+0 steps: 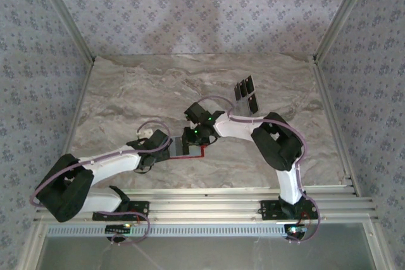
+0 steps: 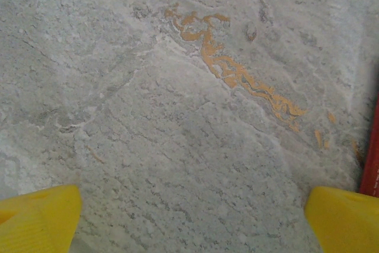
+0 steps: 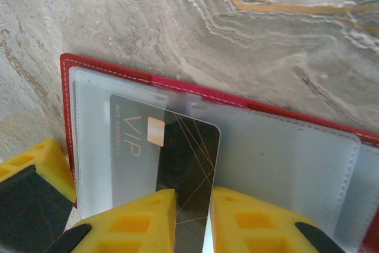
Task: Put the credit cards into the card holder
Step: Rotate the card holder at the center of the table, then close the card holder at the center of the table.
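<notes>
The red card holder (image 3: 66, 87) lies open on the marble table, its clear pockets facing up; from above, its red edge (image 1: 193, 153) peeks out under the two grippers. My right gripper (image 3: 190, 217) is part shut over a black credit card (image 3: 177, 146) marked VIP, with a gap between the yellow fingers (image 3: 133, 220). The card's left half sits under the clear flap of the holder's left pocket. My left gripper (image 2: 189, 223) is open just left of the holder, low over bare table, with nothing between its fingertips (image 2: 35, 217). The holder's red edge (image 2: 372, 164) shows beside its right finger.
More black credit cards (image 1: 247, 96) lie together on the table behind the right arm, towards the back right. The right arm's elbow (image 1: 278, 140) hangs over the right side of the table. Patterned walls close in the table on three sides.
</notes>
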Controlling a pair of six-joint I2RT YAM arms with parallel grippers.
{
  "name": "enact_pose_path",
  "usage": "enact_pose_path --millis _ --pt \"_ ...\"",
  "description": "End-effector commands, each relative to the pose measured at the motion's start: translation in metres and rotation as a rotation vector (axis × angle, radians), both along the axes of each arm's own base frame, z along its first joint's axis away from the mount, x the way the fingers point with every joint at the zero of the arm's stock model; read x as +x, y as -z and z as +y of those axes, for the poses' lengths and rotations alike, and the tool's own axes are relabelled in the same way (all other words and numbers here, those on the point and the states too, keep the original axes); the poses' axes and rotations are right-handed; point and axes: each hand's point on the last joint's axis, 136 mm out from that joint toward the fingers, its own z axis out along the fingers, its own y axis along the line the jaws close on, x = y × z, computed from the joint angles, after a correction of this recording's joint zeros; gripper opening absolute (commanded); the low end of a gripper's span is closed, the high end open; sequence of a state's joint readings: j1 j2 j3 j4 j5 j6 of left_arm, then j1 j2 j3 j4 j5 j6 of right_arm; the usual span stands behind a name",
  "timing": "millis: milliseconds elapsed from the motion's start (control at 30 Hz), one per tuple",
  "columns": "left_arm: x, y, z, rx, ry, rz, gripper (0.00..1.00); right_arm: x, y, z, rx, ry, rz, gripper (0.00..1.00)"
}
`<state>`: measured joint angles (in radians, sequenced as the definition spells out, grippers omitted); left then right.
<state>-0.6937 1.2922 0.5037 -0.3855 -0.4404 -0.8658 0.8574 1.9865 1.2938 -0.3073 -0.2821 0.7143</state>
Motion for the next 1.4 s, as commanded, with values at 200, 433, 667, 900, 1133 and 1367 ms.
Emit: enact_pose_path --millis 200,433,667,900,1133,1367 --pt "-0.005 0.014 -0.003 -0.013 0.005 0.043 1.0 -0.01 -0.002 0.024 0.029 -0.051 0.034 0.23" --pt "-0.006 0.015 -0.004 -0.013 0.007 0.045 1.0 -0.018 -0.01 0.041 0.065 -0.104 0.05 0.23" --pt "-0.007 0.014 -0.005 -0.015 0.006 0.047 1.0 -0.021 -0.016 0.046 0.091 -0.135 0.058 0.28" --pt "-0.007 0.006 -0.002 -0.014 -0.002 0.032 1.0 -0.012 -0.022 0.019 0.098 -0.079 0.027 0.53" --pt "-0.005 -0.016 0.009 -0.003 -0.026 -0.018 1.0 -0.014 -0.001 -0.009 0.07 -0.03 0.058 0.53" --pt "-0.004 -0.021 0.013 -0.006 -0.035 -0.02 1.0 -0.013 -0.007 -0.018 0.083 -0.027 0.036 0.53"
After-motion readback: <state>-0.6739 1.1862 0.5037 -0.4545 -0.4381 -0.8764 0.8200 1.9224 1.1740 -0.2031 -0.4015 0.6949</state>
